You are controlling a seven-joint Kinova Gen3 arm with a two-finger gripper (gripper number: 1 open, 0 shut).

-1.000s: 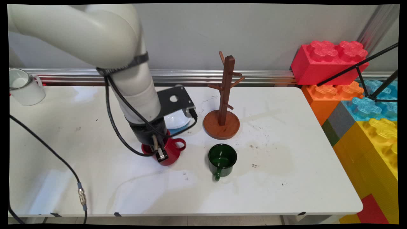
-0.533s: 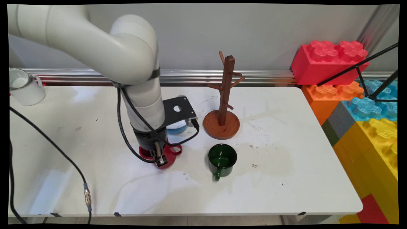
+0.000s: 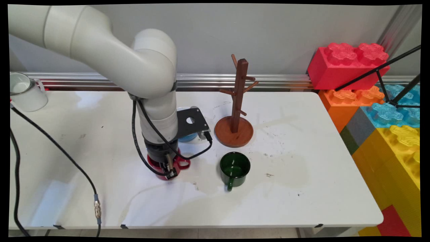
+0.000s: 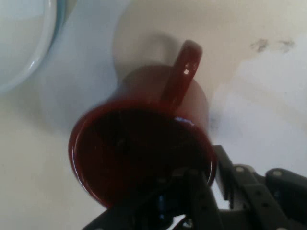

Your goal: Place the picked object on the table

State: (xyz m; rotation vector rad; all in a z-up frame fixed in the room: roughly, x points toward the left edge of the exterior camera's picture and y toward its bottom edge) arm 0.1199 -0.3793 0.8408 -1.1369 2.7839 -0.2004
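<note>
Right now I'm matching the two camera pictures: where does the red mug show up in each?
Main view: red mug left of centre, under the claw, mostly hidden.
Hand view: it fills the centre, handle pointing up.
Shared landmark: the blue-and-white bowl, behind the mug; top-left corner in the hand view.

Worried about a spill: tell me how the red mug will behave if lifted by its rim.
The red mug looks rigid and glossy, so it may slip. The claw pinches one wall of the rim away from the handle, so the mug would probably hang tilted. It looks empty and likely light.
</note>
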